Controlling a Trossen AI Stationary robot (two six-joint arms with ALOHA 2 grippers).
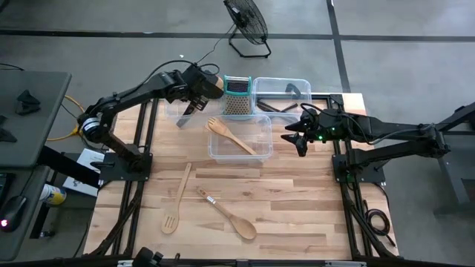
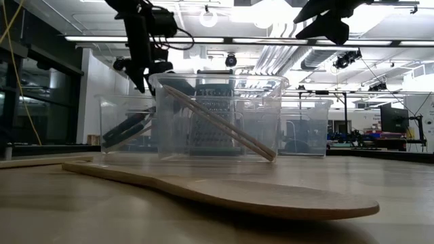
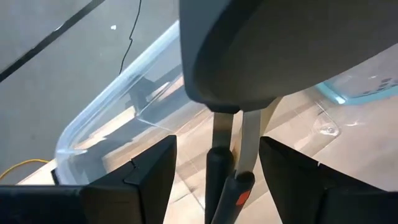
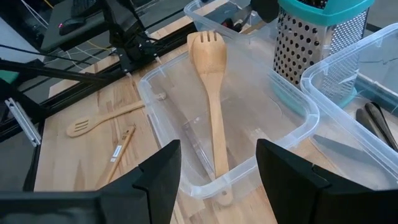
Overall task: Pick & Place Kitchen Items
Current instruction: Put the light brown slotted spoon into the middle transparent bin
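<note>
At the far left of the desk (image 1: 297,215) I have the left end effector (image 1: 191,106) hovering over the left clear bin (image 1: 174,113), its fingers partly open around the black-handled tools (image 3: 225,180) that stand between them; I judge this a release, though I cannot tell whether the fingers touch the handles at all. Beside that bin stands the teal-topped box grater (image 1: 237,96), which is no part of my job. In the middle bin (image 1: 260,148) two wooden utensils (image 1: 231,136) already lie aslant, heads propped against the wall. Behind it to the right a third bin (image 1: 306,87) holds more dark utensils, too dim for me to count. On the right I keep the right end effector (image 1: 300,142) waiting just beside the middle bin, fingers open and empty. By my reckoning the sorting is partly done: the black tools and two wooden pieces are binned. Two wooden pieces are left on the open desk nearer me: a slotted spatula (image 1: 177,202) and a wooden spoon (image 1: 228,215). Count: three bins, one grater, four wooden utensils.
</note>
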